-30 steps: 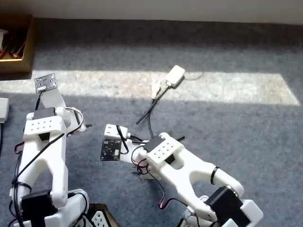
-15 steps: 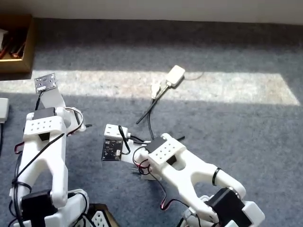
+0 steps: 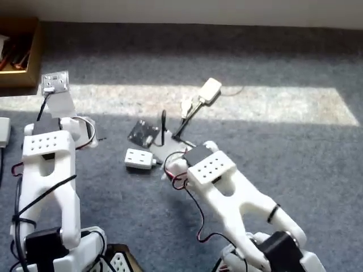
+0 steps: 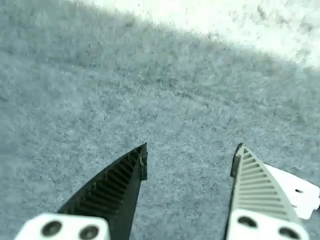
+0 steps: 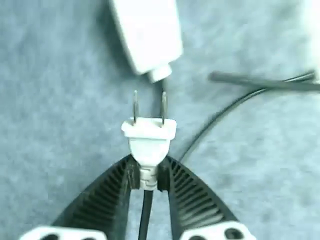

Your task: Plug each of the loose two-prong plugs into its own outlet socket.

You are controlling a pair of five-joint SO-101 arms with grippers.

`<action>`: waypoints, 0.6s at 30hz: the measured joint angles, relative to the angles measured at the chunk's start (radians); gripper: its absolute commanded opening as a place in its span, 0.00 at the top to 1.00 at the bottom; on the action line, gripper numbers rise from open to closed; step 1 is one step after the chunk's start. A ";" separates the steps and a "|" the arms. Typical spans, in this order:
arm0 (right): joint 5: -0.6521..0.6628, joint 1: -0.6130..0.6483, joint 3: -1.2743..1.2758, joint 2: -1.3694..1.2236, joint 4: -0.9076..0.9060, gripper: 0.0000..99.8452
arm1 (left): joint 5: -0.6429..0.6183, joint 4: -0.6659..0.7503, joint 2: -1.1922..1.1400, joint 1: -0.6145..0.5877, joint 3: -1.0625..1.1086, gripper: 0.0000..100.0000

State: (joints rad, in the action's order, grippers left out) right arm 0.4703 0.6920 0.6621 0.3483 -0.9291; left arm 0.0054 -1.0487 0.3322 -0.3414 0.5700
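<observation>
A white two-prong plug [image 3: 186, 107] is held above the grey carpet with its prongs toward a white outlet block [image 3: 210, 90]. A black cable [image 3: 172, 137] trails back from it. My right arm stretches over that cable, its dark fingers gripping the plug. In the right wrist view my right gripper [image 5: 149, 167] is closed on the neck of the plug [image 5: 148, 132], with the outlet block [image 5: 147, 35] just beyond the prongs. My left gripper [image 4: 192, 147] hangs wide open over bare carpet.
A wooden box [image 3: 22, 56] stands at the back left and a white object [image 3: 3, 130] at the left edge. A white flat piece [image 4: 300, 192] lies beside my left gripper's right finger. A sunlit strip [image 3: 283, 105] crosses the carpet. A second dark cable [image 5: 260, 80] runs near the outlet block.
My right arm has moved a little forward and up, and its wrist has turned. The left arm leaned slightly forward. The outlet block has not moved.
</observation>
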 measured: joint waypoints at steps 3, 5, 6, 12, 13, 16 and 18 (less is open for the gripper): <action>-0.015 -0.048 -0.048 0.126 0.032 0.99 | 0.046 -0.112 0.000 0.000 -0.166 0.59; -0.018 -0.061 -0.049 0.190 0.066 0.99 | 0.055 -0.204 0.000 0.000 -0.296 0.53; -0.021 -0.064 -0.041 0.213 0.087 0.99 | 0.055 -0.252 0.000 0.000 -0.358 0.51; -0.060 -0.028 0.133 0.253 0.285 0.99 | 0.143 -0.488 0.002 0.071 -0.660 0.45; -0.060 -0.017 0.157 0.253 0.307 0.99 | 0.175 -0.522 0.002 0.103 -0.677 0.44; -0.063 -0.005 0.167 0.255 0.338 0.99 | 0.222 -0.583 0.002 0.199 -0.700 0.44; -0.063 0.003 0.169 0.262 0.338 0.99 | 0.230 -0.597 0.002 0.230 -0.701 0.44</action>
State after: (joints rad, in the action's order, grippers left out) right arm 0.4074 0.6951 0.8309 0.6107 -0.5915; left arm 0.2355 -1.6456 0.3337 -0.1112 -0.1312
